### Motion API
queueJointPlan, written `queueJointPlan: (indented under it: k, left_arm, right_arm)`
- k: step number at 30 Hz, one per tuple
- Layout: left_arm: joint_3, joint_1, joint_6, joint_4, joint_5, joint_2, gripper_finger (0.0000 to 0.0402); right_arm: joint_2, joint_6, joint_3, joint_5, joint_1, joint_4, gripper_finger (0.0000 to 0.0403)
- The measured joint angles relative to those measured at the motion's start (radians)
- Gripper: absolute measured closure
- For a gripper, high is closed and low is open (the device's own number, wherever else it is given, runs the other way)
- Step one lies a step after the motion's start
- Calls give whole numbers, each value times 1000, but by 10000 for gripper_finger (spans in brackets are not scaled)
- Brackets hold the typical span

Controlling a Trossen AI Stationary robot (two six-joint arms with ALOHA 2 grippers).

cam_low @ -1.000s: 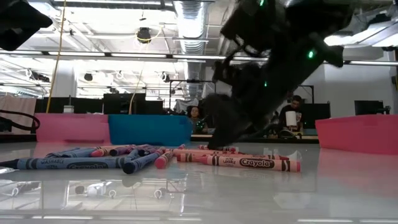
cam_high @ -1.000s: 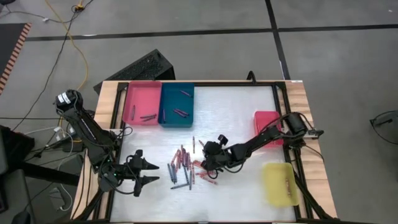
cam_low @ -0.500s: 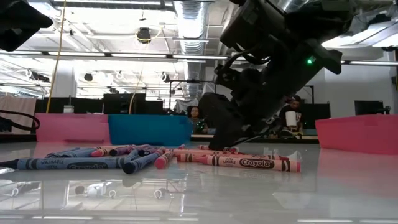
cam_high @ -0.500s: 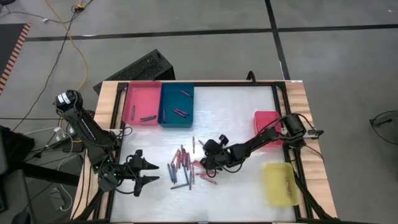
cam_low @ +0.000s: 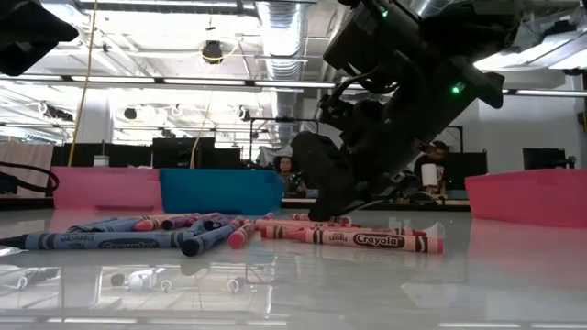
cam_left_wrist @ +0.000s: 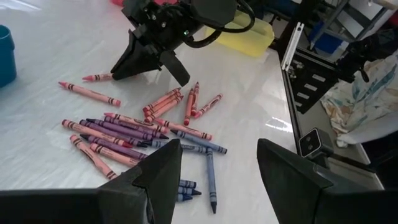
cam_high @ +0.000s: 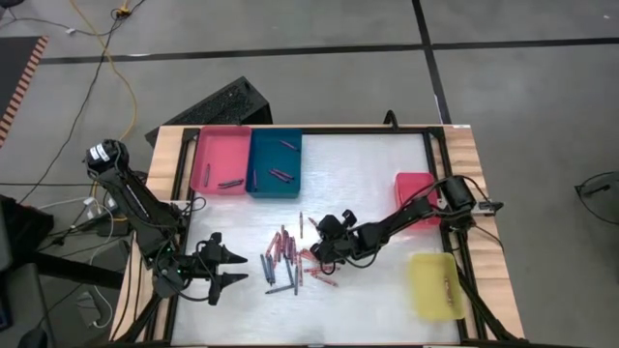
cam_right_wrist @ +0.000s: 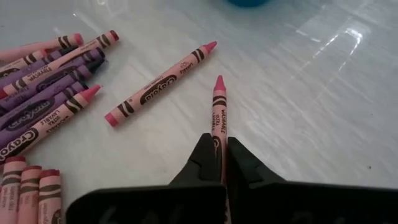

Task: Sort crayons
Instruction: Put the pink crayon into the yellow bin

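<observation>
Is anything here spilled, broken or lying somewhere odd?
Nothing looks broken. The crayons lie scattered mid-table, still unsorted. One oddity: dark crayons lie in the pink tray, which doesn't match its colour. The right gripper is shut on a pink crayon.

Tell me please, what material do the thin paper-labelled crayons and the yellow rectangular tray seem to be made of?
The thin paper-labelled crayons look like wax sticks in matte printed paper wrappers: bare coloured tips show past the labels. The right gripper is shut on one pink crayon. The yellow rectangular tray appears to be smooth moulded plastic, judging by its even colour and rounded rim, though that is uncertain.
</observation>
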Motion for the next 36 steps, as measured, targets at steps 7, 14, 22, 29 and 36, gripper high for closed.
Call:
queueJointPlan:
  k: [7,14,22,29,36]
  left_arm:
    - [0,0,0,0,0,0,203]
    - [0,0,0,0,-5,0,203]
    - [0,0,0,-1,-13,0,203]
    - [0,0,0,0,-14,0,203]
    - [0,0,0,0,-26,0,203]
  right_arm:
    - [-106,-7,-2,-17,24,-27,396]
    - [-247,-2,-2,-153,48,-141,396]
    - [-404,161,0,-454,117,-369,396]
    - [-509,315,0,-659,228,-553,396]
    - [-575,488,0,-843,356,-639,396]
